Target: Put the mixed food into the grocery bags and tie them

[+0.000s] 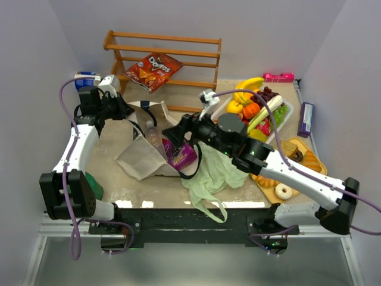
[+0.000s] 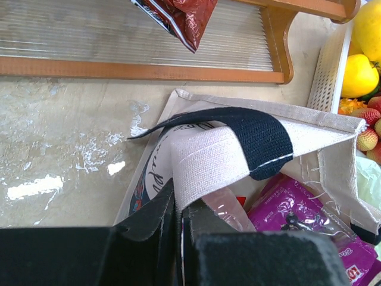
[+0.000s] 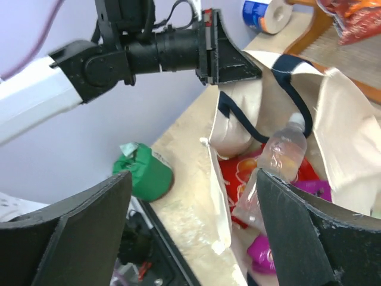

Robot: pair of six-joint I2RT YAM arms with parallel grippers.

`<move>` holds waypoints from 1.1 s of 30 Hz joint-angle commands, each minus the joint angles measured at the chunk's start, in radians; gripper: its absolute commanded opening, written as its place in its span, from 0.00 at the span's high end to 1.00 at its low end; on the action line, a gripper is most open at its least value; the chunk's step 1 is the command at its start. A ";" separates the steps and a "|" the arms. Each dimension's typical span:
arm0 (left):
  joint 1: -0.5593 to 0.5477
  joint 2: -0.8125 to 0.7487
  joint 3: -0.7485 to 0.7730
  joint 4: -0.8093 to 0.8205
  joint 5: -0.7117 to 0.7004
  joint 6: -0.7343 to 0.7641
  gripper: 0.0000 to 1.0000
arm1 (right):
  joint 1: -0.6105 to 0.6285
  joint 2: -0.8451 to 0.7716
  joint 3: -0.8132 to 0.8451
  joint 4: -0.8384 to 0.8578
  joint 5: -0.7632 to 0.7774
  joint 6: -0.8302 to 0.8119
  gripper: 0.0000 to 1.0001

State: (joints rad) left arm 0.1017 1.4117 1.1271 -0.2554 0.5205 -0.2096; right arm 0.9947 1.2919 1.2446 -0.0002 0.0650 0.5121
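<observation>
The left gripper (image 2: 180,229) is closed on the rim of the beige tote (image 2: 202,161); the right gripper (image 3: 193,182) hangs open above this tote.

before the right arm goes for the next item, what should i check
1. left gripper clamped on the tote rim: ok, shut on the fabric, mouth held up.
2. right gripper free: ok, jaws wide, nothing gripped.
3. water bottle inside the tote: ok, lying in the mouth by the purple packet.
4. all food bagged: not ok, the chips bag sits on the rack and fruit is out at the right.
5. green plastic bag ready: not ok, crumpled beside the tote, untied.
6. room left in the tote: cannot tell.
</observation>
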 commanded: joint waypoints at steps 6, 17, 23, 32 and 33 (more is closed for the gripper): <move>0.006 -0.007 0.007 0.053 0.001 -0.004 0.88 | -0.001 -0.199 -0.354 -0.146 0.131 0.302 0.26; -0.003 -0.008 0.005 0.051 -0.004 -0.001 0.88 | 0.001 -0.252 -0.524 -0.127 0.137 0.416 0.34; -0.005 -0.007 0.007 0.050 -0.008 0.004 0.88 | -0.001 -0.188 -0.545 -0.084 0.159 0.425 0.35; -0.011 -0.005 0.007 0.047 -0.008 0.004 0.88 | -0.022 -0.063 -0.582 0.084 0.147 0.445 0.42; -0.013 -0.007 0.007 0.047 -0.010 0.004 0.88 | -0.025 -0.048 -0.582 0.098 0.139 0.447 0.43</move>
State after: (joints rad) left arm 0.0948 1.4117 1.1271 -0.2554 0.5205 -0.2096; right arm 0.9855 1.2041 0.6762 -0.0360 0.1917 0.9329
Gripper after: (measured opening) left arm 0.117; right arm 0.586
